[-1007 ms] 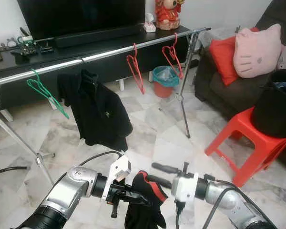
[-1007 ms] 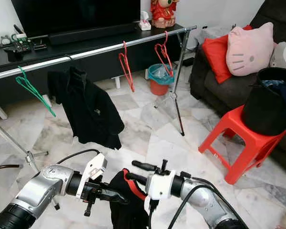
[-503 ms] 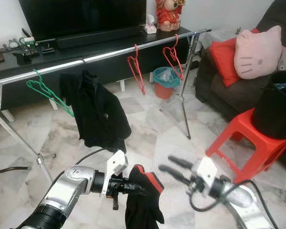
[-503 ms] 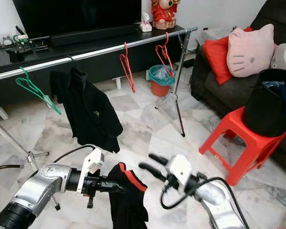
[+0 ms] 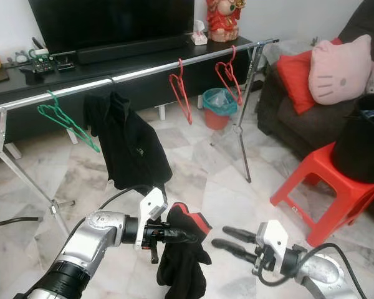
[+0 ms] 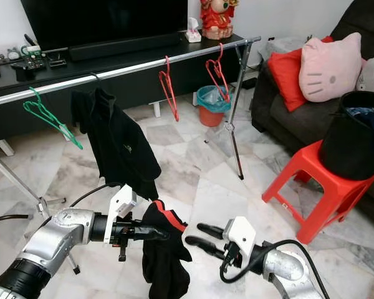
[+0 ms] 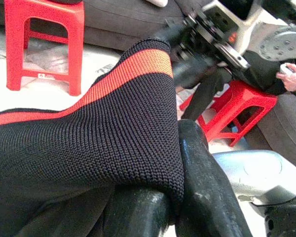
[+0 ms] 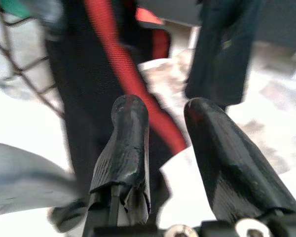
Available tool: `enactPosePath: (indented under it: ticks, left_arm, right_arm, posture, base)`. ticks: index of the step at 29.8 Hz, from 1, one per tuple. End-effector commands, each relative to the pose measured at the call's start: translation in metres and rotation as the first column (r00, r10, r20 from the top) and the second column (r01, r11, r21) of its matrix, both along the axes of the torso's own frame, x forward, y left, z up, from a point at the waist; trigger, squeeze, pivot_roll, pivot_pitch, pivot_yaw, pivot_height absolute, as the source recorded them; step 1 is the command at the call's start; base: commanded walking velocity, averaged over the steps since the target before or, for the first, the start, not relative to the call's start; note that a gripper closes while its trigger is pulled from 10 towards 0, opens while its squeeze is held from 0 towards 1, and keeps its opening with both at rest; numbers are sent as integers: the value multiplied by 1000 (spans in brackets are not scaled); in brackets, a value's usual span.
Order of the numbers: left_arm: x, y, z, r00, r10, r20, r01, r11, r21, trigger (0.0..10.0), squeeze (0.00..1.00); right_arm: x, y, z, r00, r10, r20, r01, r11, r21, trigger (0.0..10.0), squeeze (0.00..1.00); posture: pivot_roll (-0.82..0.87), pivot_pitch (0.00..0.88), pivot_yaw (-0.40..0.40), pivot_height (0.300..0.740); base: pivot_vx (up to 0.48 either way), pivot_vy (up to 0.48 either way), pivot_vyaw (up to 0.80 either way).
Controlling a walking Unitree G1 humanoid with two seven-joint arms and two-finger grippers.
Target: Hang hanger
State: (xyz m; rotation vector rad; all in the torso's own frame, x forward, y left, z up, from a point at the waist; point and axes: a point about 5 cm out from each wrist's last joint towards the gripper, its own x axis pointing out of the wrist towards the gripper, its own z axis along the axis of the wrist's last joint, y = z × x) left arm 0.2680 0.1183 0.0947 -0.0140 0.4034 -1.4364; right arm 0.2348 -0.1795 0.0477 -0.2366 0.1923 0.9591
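The left gripper (image 5: 177, 235) grips a black-and-red garment (image 5: 182, 265); the right gripper (image 5: 227, 241) hovers beside it, unclenched. Next, carry it to the rail (image 5: 143, 70).

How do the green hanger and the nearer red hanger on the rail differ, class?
The green hanger is green and hangs near the rail's left end, beside the black shirt; the red hanger is red and hangs further right. The green hanger is swung out at a slant; the red hanger hangs nearly straight down. Both are bare and hooked on the silver rail.
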Motion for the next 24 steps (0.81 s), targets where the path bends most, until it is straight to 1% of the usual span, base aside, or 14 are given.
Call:
enactPosePath:
  ticks: [1, 2, 3, 4, 7, 9, 12, 13, 15, 17, 19, 24]
  left_arm:
    - [-2, 0, 8, 999, -48, 13, 49, 999, -17, 10000, 0]
    - [-2, 0, 8, 999, -48, 13, 49, 999, -17, 10000, 0]
    - [-4, -1, 9, 997, -74, 11, 74, 997, -17, 10000, 0]
    - [-5, -1, 9, 996, -84, 10, 84, 996, -17, 10000, 0]
    - [-7, 0, 10, 992, -123, 5, 123, 992, -5, 10000, 0]
    - [-8, 0, 10, 990, -138, 2, 138, 990, 1, 10000, 0]
    - [-10, 0, 10, 988, -152, -3, 152, 988, 4, 10000, 0]
    - [-11, 1, 11, 987, -161, -6, 161, 987, 7, 10000, 0]
    - [-11, 1, 11, 987, -163, -7, 163, 987, 8, 10000, 0]
    - [-12, 0, 11, 985, -170, -8, 170, 985, 8, 10000, 0]
    - [-15, -1, 13, 982, -188, -8, 188, 982, 2, 10000, 0]
    - [-18, -3, 16, 977, -214, -3, 214, 977, 0, 10000, 0]
  right_arm:
    - [7, -5, 5, 998, -47, 43, 47, 999, -11, 10000, 0]
    - [7, -5, 5, 998, -47, 43, 47, 999, -11, 10000, 0]
    - [11, -7, 7, 995, -60, 83, 64, 997, -49, 10000, 0]
    - [13, -7, 8, 993, -65, 98, 71, 996, -61, 10000, 0]
    - [21, -13, 16, 977, -117, 179, 131, 989, -68, 10000, 0]
    - [24, -16, 21, 968, -121, 218, 140, 987, -75, 10000, 0]
    - [22, -18, 24, 968, -93, 232, 112, 991, -70, 10000, 0]
    - [20, -18, 26, 966, -49, 255, 76, 992, -97, 10000, 0]
    - [20, -19, 26, 963, -30, 267, 62, 991, -114, 10000, 0]
    - [23, -21, 30, 954, -15, 300, 56, 990, -129, 10000, 0]
    - [25, -20, 32, 941, 12, 337, 39, 989, -144, 10000, 0]
    - [24, -12, 30, 942, 71, 327, -23, 989, -149, 10000, 0]
  posture:
    - [-2, 0, 36, 740]
    - [-2, 0, 36, 740]
    - [-3, 0, 37, 740]
    - [-3, 0, 37, 740]
    - [-3, 0, 40, 740]
    - [-5, 0, 43, 740]
    - [-8, 0, 44, 740]
    - [-7, 0, 44, 740]
    - [-6, 0, 43, 740]
    - [-6, 0, 43, 740]
    - [-4, 0, 40, 740]
    - [3, 0, 38, 740]
  base:
    - [0, 0, 0]
    - [0, 0, 0]
    - [0, 0, 0]
    - [0, 0, 0]
    - [0, 0, 0]
    - [0, 0, 0]
    - [0, 0, 0]
    - [0, 0, 0]
    - [0, 0, 0]
    - [0, 0, 0]
    - [0, 0, 0]
    - [0, 0, 0]
